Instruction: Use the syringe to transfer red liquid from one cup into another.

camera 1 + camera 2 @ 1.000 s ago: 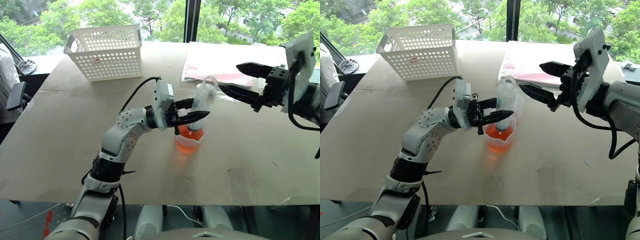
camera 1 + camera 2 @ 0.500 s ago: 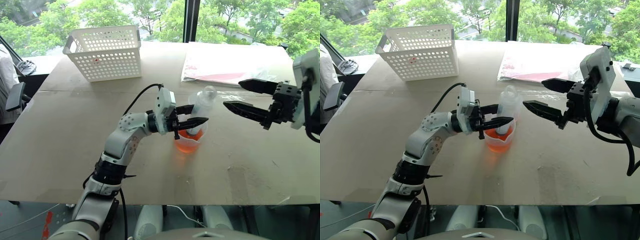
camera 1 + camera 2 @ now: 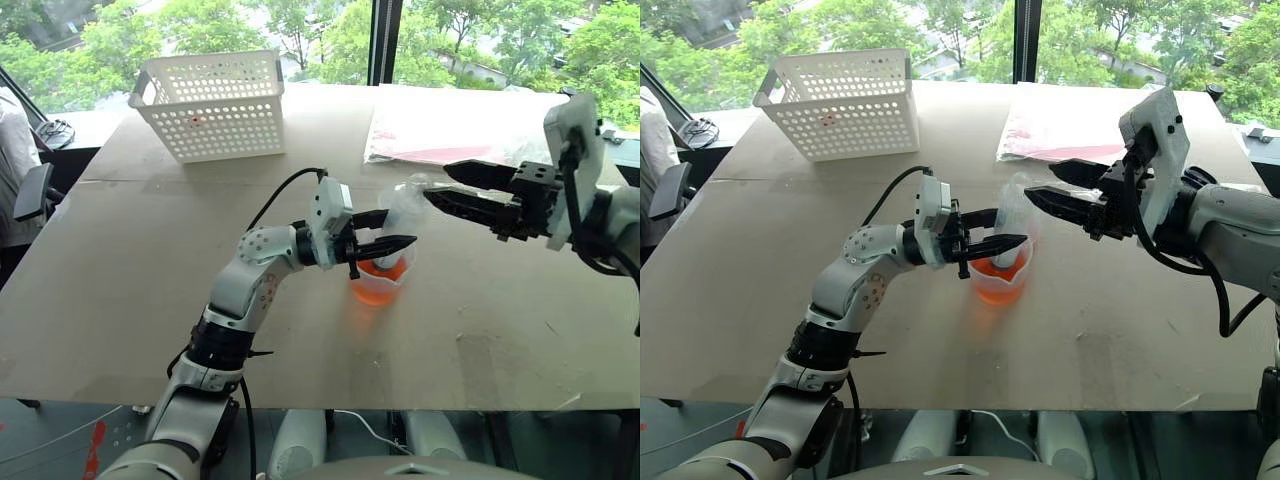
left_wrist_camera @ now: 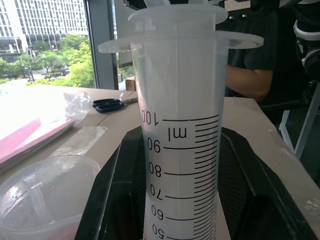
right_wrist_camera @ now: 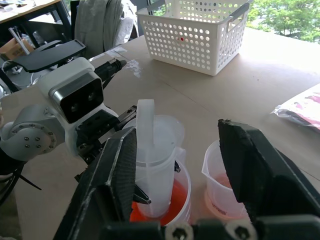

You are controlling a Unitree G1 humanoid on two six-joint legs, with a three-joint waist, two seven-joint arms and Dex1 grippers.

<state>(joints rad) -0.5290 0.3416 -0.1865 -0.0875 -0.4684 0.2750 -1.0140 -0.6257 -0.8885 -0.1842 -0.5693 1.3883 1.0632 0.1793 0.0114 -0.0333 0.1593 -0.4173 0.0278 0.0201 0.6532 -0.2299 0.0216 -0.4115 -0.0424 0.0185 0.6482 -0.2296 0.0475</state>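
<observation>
— Which step are we at, do you reckon?

— The draw, I'd say. The left gripper [image 3: 385, 232] is clamped round the barrel of the big clear plastic syringe with printed scale marks [image 3: 400, 215], and the syringe stands in the larger clear beaker-like cup with the pouring lip [image 3: 380, 281], its tip down in the orange-red watery liquid [image 3: 378, 285].

— And the right arm?

— The right gripper [image 3: 1042, 185] sits at the white plunger top [image 5: 145, 112], fingers partly apart either side of it, not visibly pinching yet.

— So what's next?

— It looks like it needs to close on the plunger and pull straight up along the barrel, while the left one keeps the barrel steady so the tip stays under.

— Which way does the syringe point?

— Long axis close to upright, leaning a little toward the far side of the bench [image 3: 120, 280]; flange and plunger up, nozzle down.

— The other cup?

— The small clear plastic cup [image 5: 222, 182] stands just beside the beaker.
</observation>
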